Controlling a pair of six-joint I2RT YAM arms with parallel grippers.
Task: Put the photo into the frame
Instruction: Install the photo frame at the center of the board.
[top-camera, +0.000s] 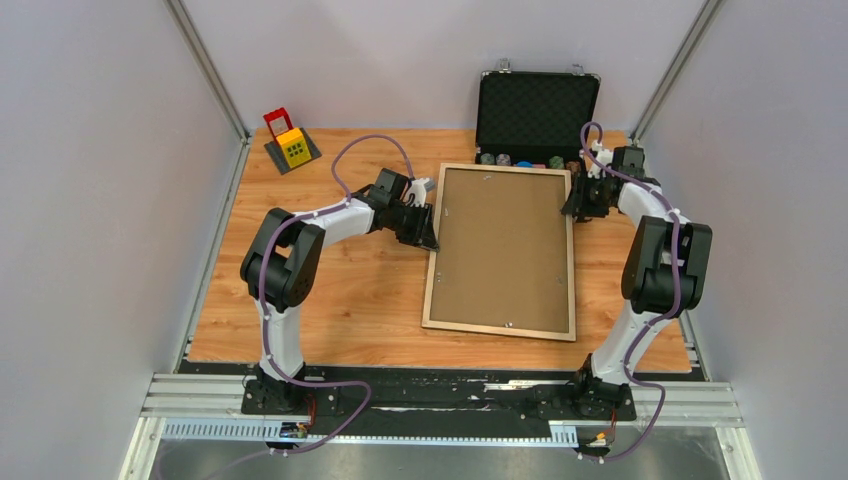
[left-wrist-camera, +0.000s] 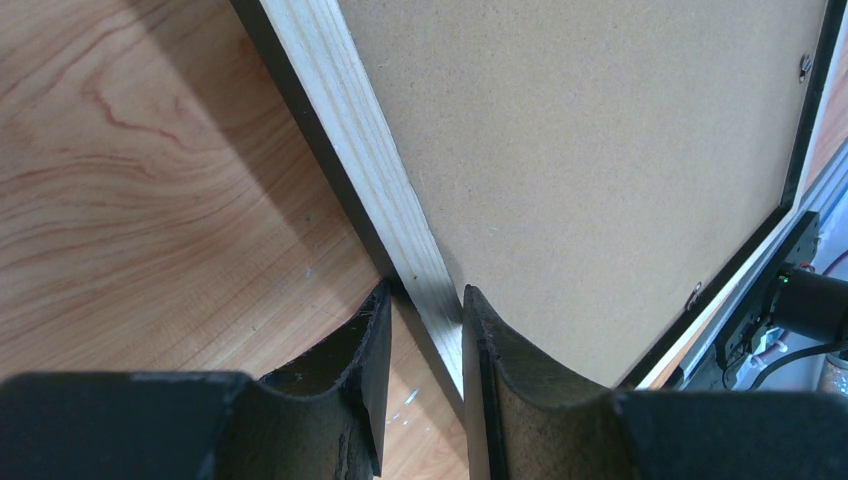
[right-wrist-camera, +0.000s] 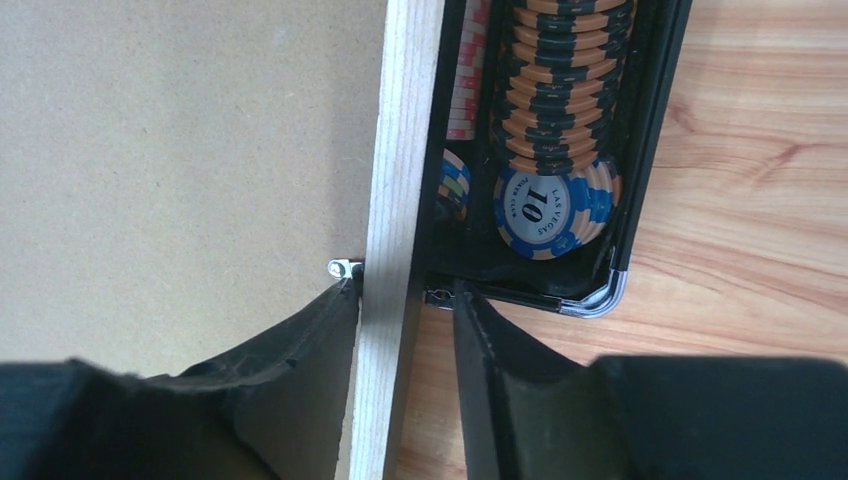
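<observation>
On the table (top-camera: 340, 290), left pincer (left-wrist-camera: 425, 298) grips the frame (left-wrist-camera: 365, 150), right pincer (right-wrist-camera: 407, 290) open astride it.

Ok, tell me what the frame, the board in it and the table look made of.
Frame: pale bare-looking wood, straight grain, black outer edge. Board: matte brown fibreboard, probably; speckled, no grain. Table: orange wood-grain top; solid or laminate unclear.

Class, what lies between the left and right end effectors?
The frame with its brown backing board fills that stretch, from left end effector to right end effector; the top view shows it.
</observation>
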